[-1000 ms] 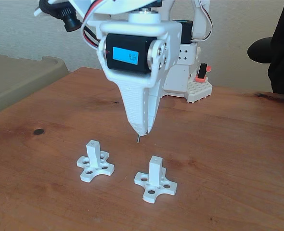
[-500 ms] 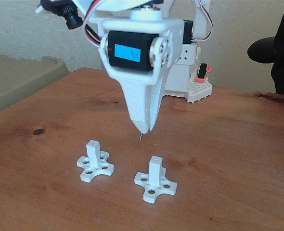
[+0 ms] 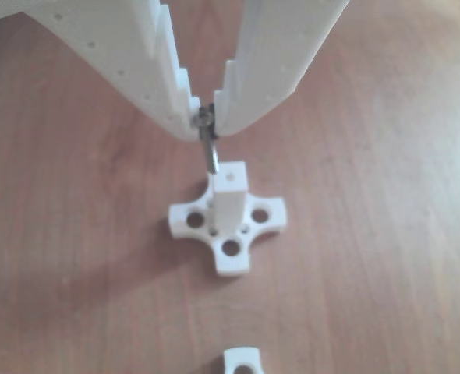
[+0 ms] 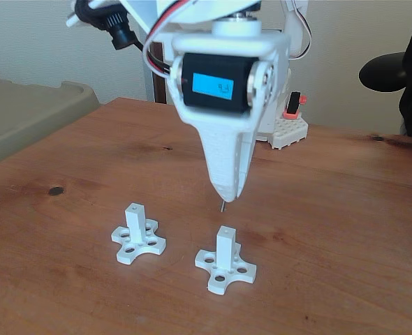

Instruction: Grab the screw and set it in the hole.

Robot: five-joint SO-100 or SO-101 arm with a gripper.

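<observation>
My white gripper (image 3: 205, 125) (image 4: 225, 197) is shut on the screw (image 3: 208, 152), a thin dark-grey one that hangs point down from the fingertips. In the fixed view only the screw (image 4: 222, 205) tip shows below the fingers. It hovers just above and slightly behind a square white post (image 4: 225, 246) on a cross-shaped foot. The hole (image 3: 230, 177) is a tiny bore in that post's top face; the screw tip is just left of it in the other view, above the post's edge.
A second white post on a cross foot (image 4: 137, 234) stands to the left on the brown wooden table (image 4: 346, 209). The arm's white base (image 4: 283, 129) sits at the back. Part of another white piece (image 3: 242, 361) shows at the bottom of the other view.
The gripper has moved to the right with the screw, from between the two posts to just above the right post.
</observation>
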